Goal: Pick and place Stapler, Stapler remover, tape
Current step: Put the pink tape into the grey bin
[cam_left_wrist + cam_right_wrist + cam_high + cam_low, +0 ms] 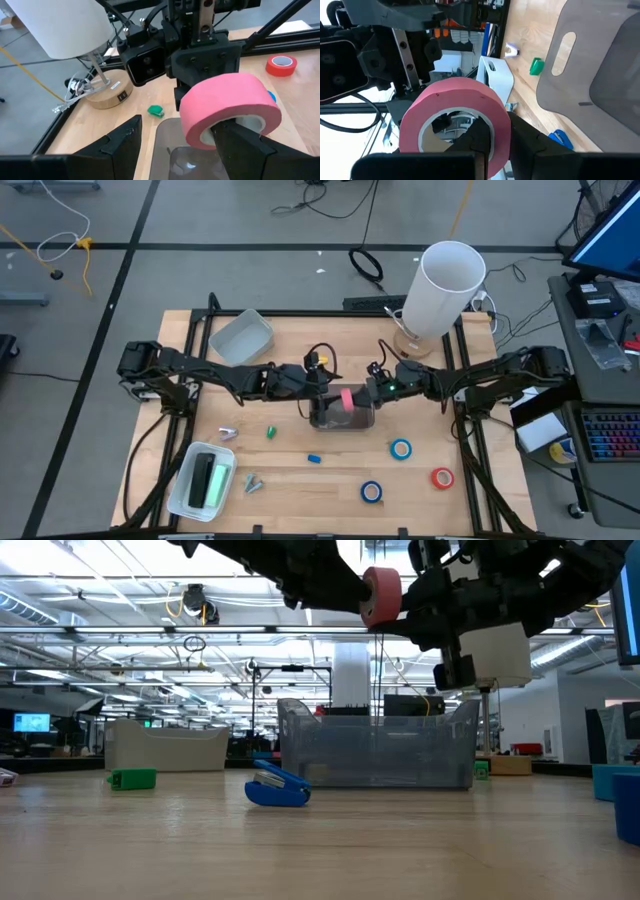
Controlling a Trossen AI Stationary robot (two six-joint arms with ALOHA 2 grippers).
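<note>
Pink tape (455,120) between right fingers (480,142)

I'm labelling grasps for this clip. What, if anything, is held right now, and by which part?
The right end effector holds the pink tape roll by its wall, one finger through the open centre. The left end effector is open, holding nothing.

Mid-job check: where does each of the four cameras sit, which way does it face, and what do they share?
High view: overhead, straight down on the wooden table; both arms meet over the clear bin.
Low view: table height, level across; arms enter from above, blue stapler in front of the bin.
Left wrist view: past the left gripper, open, toward the right arm.
Right wrist view: past the right gripper, shut on the pink tape roll.
Shared: all four show the pink tape roll.
</note>
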